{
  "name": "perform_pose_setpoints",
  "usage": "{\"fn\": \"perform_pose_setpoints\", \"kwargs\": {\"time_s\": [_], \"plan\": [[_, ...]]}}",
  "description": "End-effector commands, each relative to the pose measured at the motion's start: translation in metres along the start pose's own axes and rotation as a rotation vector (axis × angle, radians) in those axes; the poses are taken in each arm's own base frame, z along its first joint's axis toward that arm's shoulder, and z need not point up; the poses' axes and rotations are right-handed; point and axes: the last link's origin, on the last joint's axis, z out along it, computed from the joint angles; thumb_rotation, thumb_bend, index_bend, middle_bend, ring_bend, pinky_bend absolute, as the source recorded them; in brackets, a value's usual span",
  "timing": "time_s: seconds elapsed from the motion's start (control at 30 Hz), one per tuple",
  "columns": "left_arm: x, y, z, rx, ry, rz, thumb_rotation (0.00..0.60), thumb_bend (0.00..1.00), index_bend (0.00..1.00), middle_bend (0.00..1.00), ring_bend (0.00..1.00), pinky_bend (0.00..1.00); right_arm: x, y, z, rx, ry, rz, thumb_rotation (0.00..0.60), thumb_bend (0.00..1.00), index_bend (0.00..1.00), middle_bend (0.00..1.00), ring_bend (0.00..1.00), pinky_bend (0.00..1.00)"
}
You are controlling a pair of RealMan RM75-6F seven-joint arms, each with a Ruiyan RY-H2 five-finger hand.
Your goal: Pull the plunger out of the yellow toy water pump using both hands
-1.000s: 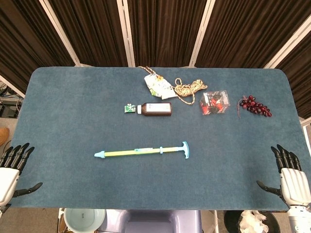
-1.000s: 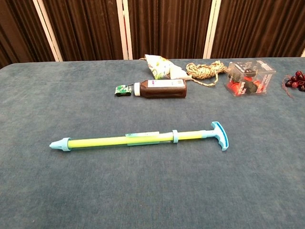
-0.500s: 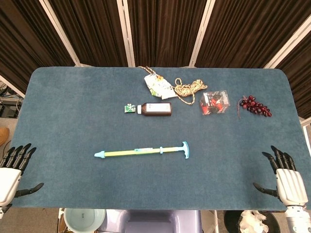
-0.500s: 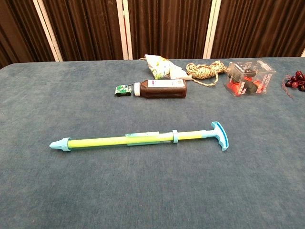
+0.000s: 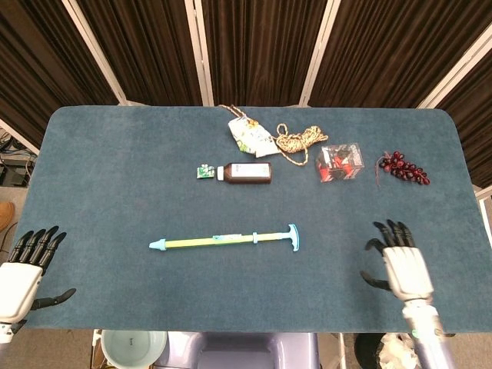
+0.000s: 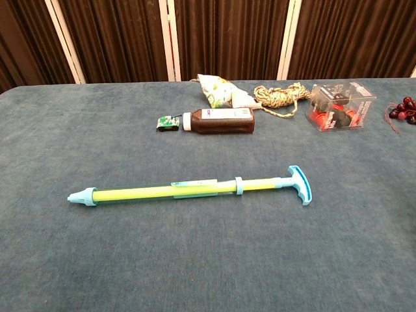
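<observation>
Pump (image 5: 223, 241) lies untouched mid-table (image 5: 100, 177); only the head view shows the 2 hands: left hand (image 5: 21, 270) and right hand (image 5: 401, 264), both empty, the left spread at the near edge, the right partly open to the right of the pump.

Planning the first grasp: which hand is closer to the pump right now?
The right hand, over the table right of the water pump's T-handle; the left hand sits over the table's near left corner.

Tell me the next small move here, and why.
Probably the right hand should reach left to the pump's T-handle. Both hands are empty with fingers apart; the left hand sits at the table's near corner, while the pump lies untouched, its handle end pointing toward the right hand.
</observation>
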Motion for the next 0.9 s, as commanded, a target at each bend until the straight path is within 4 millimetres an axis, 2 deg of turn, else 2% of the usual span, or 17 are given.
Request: {"fn": "perform_pose_setpoints", "kwargs": {"time_s": [0.03,0.3,0.47,0.6,0.9], "plan": [[-0.001,0.000,0.002,0.000,-0.005,-0.004,0.600,0.01,0.00,0.00,0.00,0.01,-0.018,-0.039,0.023,0.020,-0.033,0.007,0.600,0.28,0.48,0.16,0.04,0.00],[-0.004,0.000,0.006,0.002,-0.028,-0.017,0.600,0.00,0.00,0.00,0.00,0.01,-0.053,-0.077,0.048,0.017,-0.071,-0.043,0.600,0.34,0.49,0.16,0.04,0.00],[-0.004,0.001,0.007,0.002,-0.037,-0.023,0.600,0.01,0.00,0.00,0.00,0.01,-0.070,-0.096,0.061,0.008,-0.078,-0.053,0.600,0.34,0.44,0.16,0.04,0.00],[-0.003,0.000,0.006,0.003,-0.035,-0.032,0.600,0.01,0.00,0.00,0.00,0.01,-0.075,-0.111,0.070,0.002,-0.060,-0.036,0.600,0.34,0.41,0.15,0.04,0.00],[-0.004,0.000,0.008,0.005,-0.041,-0.041,0.600,0.01,0.00,0.00,0.00,0.01,-0.082,-0.134,0.076,0.021,-0.058,-0.027,0.600,0.34,0.44,0.15,0.04,0.00]]}}
